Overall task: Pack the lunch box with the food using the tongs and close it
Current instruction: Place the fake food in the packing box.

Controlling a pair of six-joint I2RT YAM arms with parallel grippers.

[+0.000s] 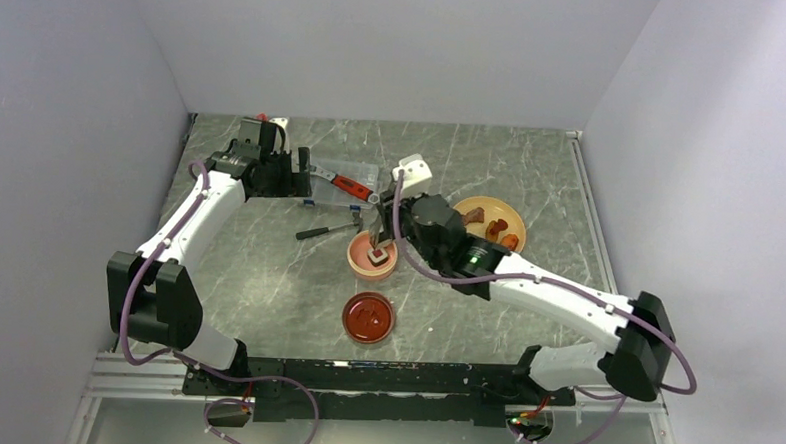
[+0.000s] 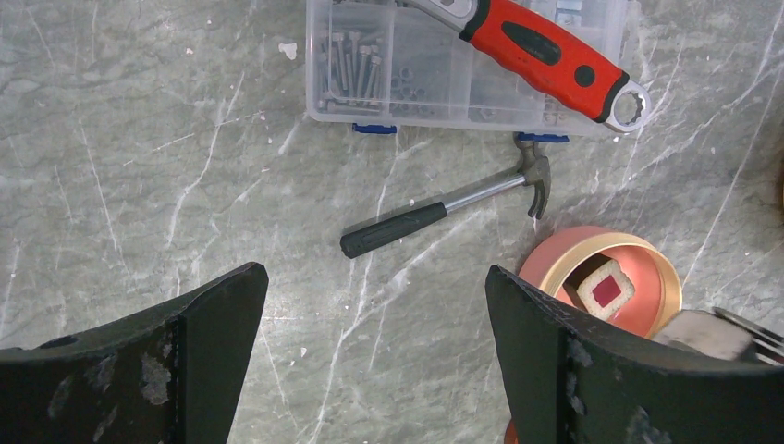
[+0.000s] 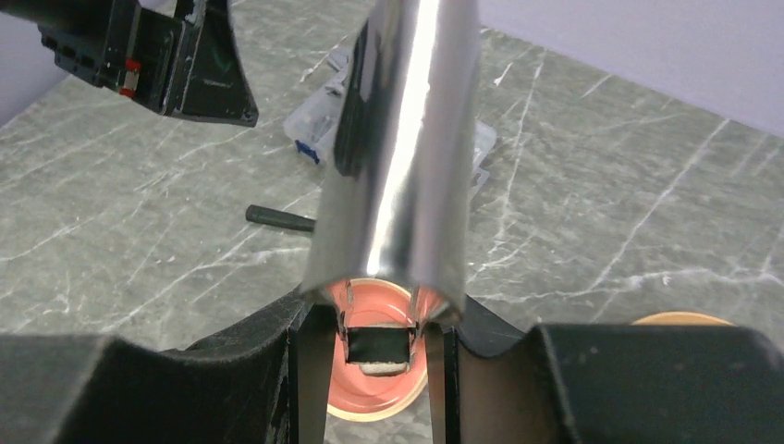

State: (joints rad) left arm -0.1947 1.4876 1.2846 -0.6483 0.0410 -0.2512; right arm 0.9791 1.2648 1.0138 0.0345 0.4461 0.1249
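Lunch box mid-desk (image 1: 267, 267), lid in front of it.
A roll (image 2: 606, 289) sits in the lunch box (image 2: 541, 270), with the tongs (image 3: 407, 139) above it. The lid (image 1: 369, 318) lies nearer the arm bases, the plate (image 1: 505, 205) with food pieces (image 1: 497, 227) is right, and the hammer (image 1: 327, 230) and case (image 1: 366, 171) are behind-left.

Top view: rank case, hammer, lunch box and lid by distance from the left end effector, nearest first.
From the left end effector:
1. case: right beside it, at the back.
2. hammer: just in front of the case.
3. lunch box: centre, further right.
4. lid: in front of the lunch box, closest to the arm bases.
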